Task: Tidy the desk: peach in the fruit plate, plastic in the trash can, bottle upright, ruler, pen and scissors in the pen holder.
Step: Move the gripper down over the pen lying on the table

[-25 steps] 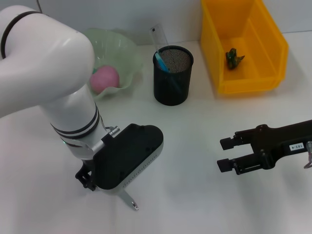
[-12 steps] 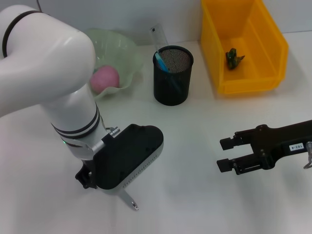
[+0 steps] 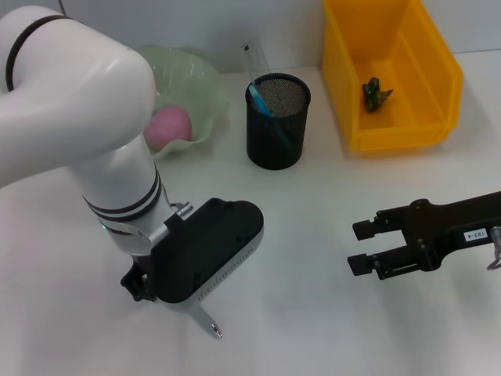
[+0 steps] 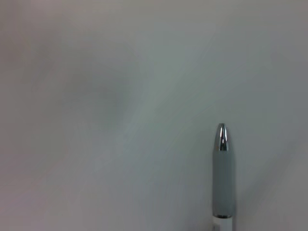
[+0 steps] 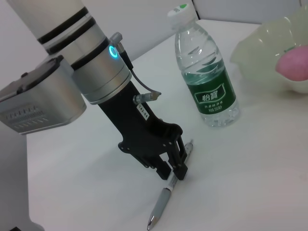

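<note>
In the right wrist view my left gripper (image 5: 173, 168) is down at the table with its fingers close on either side of the grey pen (image 5: 161, 204) (image 3: 210, 323), which lies flat. Its silver tip pokes out from under my left wrist and shows at the lower right of the left wrist view (image 4: 221, 173). The water bottle (image 5: 207, 82) stands upright behind that arm. A pink peach (image 3: 167, 127) rests in the green fruit plate (image 3: 205, 82). The black mesh pen holder (image 3: 278, 133) holds a clear ruler (image 3: 255, 59) and a blue item. Green plastic (image 3: 376, 92) lies in the yellow bin (image 3: 391, 137). My right gripper (image 3: 362, 249) hangs open at the right.
My bulky left arm covers the left of the table in the head view and hides the bottle there. The yellow bin stands at the back right, the pen holder in the back middle, and white tabletop lies between the two grippers.
</note>
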Robot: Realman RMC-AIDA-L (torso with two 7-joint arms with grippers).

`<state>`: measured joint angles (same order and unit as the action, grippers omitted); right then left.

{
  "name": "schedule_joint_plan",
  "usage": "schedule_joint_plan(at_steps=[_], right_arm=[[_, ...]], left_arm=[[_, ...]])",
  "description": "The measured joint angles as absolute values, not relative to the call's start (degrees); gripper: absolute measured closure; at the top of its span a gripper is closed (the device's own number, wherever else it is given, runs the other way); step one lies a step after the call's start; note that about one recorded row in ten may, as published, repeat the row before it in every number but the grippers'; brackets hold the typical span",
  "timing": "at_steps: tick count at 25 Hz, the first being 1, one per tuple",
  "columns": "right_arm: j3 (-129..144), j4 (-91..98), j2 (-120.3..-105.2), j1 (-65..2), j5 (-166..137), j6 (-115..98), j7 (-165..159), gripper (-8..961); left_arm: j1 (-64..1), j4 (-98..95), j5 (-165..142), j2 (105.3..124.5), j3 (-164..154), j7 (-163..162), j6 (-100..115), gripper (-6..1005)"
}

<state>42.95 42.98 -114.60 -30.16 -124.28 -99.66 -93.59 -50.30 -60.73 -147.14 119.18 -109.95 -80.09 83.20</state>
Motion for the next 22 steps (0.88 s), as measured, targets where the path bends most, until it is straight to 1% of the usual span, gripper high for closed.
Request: schedule_joint_plan(at_steps=[15, 20, 22], right_arm=[[42.9, 42.9, -114.66, -30.2, -124.2, -99.7, -93.5, 227], [43.0, 43.2, -114.74, -30.2, -124.1, -99.7, -93.5, 228], [43.0, 43.2, -114.74, -30.2, -124.1, -99.7, -93.5, 228]], left_arm=[[-50.7, -59.6, -146.7, 119.18, -109.9, -79.8, 82.8, 713], [-50.8, -59.4, -146.6, 119.18, -109.9, -79.8, 82.8, 761], [-50.9, -59.3, -146.6, 119.18, -109.8, -79.9, 82.8, 801]])
